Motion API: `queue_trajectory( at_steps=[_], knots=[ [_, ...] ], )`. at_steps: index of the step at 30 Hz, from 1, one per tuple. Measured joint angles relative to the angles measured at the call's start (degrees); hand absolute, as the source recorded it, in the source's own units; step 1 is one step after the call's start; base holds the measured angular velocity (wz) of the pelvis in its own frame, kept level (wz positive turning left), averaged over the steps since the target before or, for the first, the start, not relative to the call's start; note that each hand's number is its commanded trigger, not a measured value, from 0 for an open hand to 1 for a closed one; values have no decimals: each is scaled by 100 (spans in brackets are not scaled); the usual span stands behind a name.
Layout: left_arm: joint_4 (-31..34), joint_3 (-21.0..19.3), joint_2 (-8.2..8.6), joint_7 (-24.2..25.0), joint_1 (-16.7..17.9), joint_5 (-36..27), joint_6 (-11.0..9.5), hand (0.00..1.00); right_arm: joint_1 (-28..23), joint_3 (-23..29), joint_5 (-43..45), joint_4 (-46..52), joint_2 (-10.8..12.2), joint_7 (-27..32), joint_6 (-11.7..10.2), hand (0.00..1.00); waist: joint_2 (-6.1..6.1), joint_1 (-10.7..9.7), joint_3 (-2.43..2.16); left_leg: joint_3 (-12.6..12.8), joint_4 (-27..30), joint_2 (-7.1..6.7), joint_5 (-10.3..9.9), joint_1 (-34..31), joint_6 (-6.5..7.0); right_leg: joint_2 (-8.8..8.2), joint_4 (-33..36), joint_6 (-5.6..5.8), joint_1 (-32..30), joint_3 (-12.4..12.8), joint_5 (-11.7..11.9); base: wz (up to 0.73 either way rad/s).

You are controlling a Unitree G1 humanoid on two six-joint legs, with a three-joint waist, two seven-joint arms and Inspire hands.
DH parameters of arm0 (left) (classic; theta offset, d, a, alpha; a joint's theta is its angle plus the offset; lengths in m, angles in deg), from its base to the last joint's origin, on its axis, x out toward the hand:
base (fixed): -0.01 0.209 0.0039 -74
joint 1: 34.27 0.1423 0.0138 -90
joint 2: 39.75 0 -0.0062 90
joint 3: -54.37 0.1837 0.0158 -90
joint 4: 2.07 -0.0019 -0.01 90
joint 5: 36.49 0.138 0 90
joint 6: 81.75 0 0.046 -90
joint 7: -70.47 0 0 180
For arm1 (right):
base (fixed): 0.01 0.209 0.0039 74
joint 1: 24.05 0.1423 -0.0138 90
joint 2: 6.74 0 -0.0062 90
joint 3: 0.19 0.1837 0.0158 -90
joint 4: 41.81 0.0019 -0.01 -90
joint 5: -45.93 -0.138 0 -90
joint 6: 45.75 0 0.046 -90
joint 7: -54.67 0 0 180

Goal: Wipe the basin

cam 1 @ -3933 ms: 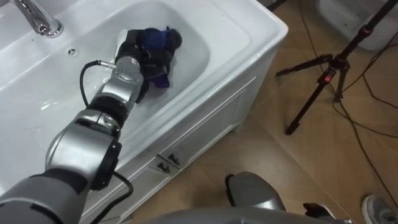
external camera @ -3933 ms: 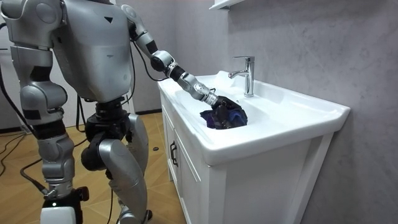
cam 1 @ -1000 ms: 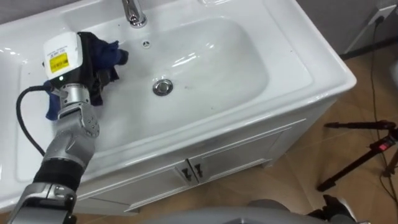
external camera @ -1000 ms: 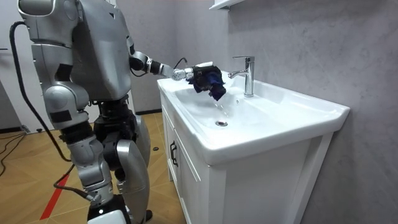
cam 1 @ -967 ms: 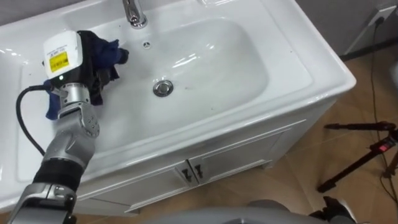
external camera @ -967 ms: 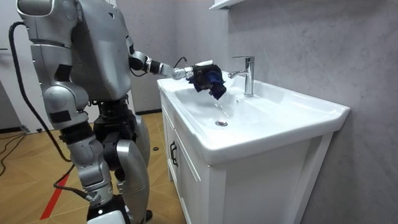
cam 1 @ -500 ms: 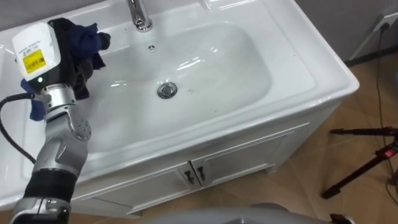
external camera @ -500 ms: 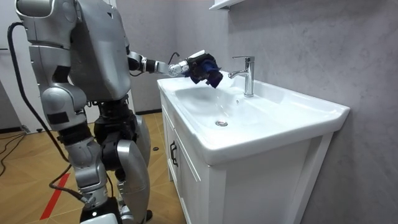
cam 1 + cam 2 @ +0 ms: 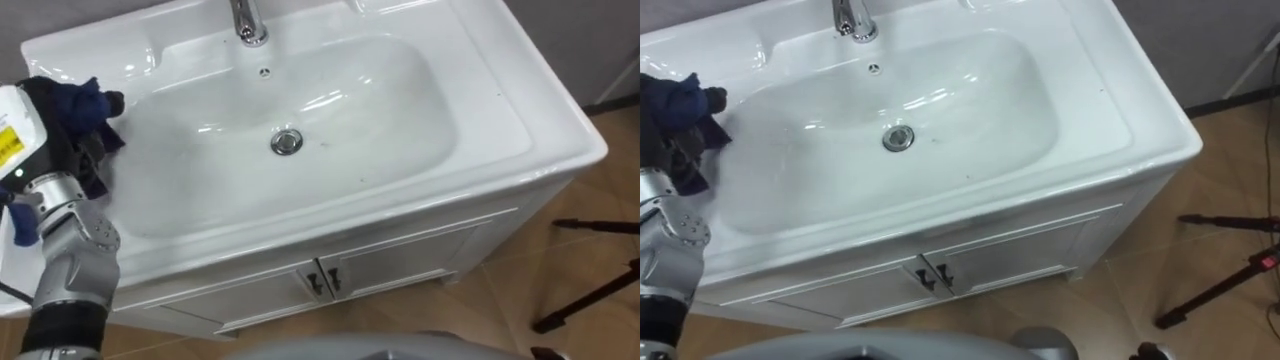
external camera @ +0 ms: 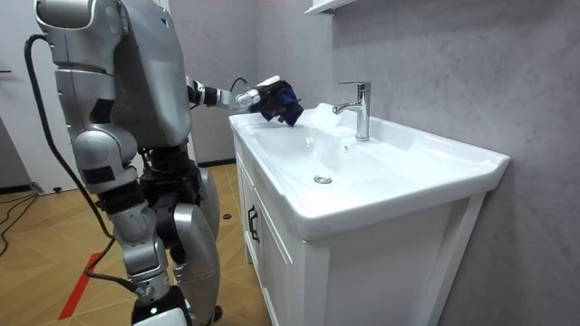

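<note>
We face the white counter (image 9: 545, 120) and its basin (image 9: 400, 110); the left hand (image 9: 50, 150), fingers clenched round the dark blue cloth (image 9: 80, 105), hangs above the counter's left end, drawn farther left and clear of the basin since a second ago. The hand's yellow label is too small for us to read.

The basin (image 9: 350, 110) is smooth, glossy white, probably ceramic. The tap (image 9: 247, 22) and drain (image 9: 287, 142) are polished metal. At the left, the cloth (image 9: 75, 115) is soft and matt. The cabinet doors (image 9: 400, 270) look smooth, the floor (image 9: 590, 230) wood-grained, the wall (image 10: 453, 72) rough and matt.
</note>
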Motion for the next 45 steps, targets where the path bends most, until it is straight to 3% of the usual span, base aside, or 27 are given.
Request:
queue_trajectory(
  at_steps=[5,14,15,16,17,40,45],
  knots=[
    [-1,-249,50,-2,22,-232,2,100,-9,33,22,31,1,-1,66,0,-52,105,-2,-7,-2,-2,0,32,0,-3,2,1,4,-4,-4,0],
    [-1,-312,93,1,125,-485,17,100,-22,34,21,228,10,5,70,0,-110,108,0,-107,-18,-14,-2,27,-3,-12,125,-3,4,-27,-83,3],
    [-1,-312,94,0,125,-484,17,84,-20,33,22,255,11,5,66,0,-108,106,0,-107,-18,-13,-3,28,-4,-13,128,-3,7,-33,-85,0],
    [-1,-312,94,0,127,-486,17,51,-6,30,25,275,11,6,55,0,-105,103,0,-112,-17,-12,-3,30,-5,-13,132,-5,13,-42,-86,0],
    [0,-311,94,0,127,-486,16,0,0,30,35,290,10,7,50,0,-103,101,-2,-115,-14,-12,-3,35,-5,-13,140,-5,7,-45,-86,0],
    [12,-355,99,-266,139,-431,17,0,-250,137,452,467,35,14,68,0,-107,97,-8,-140,-11,-20,-3,-4,-5,-18,163,-1,-6,-43,-99,0],
    [12,-354,99,-267,139,-438,18,0,-278,135,437,449,49,9,118,0,-68,97,-31,-140,-12,-19,-3,-6,-5,-18,163,-1,-7,-44,-99,0]
  ],
)
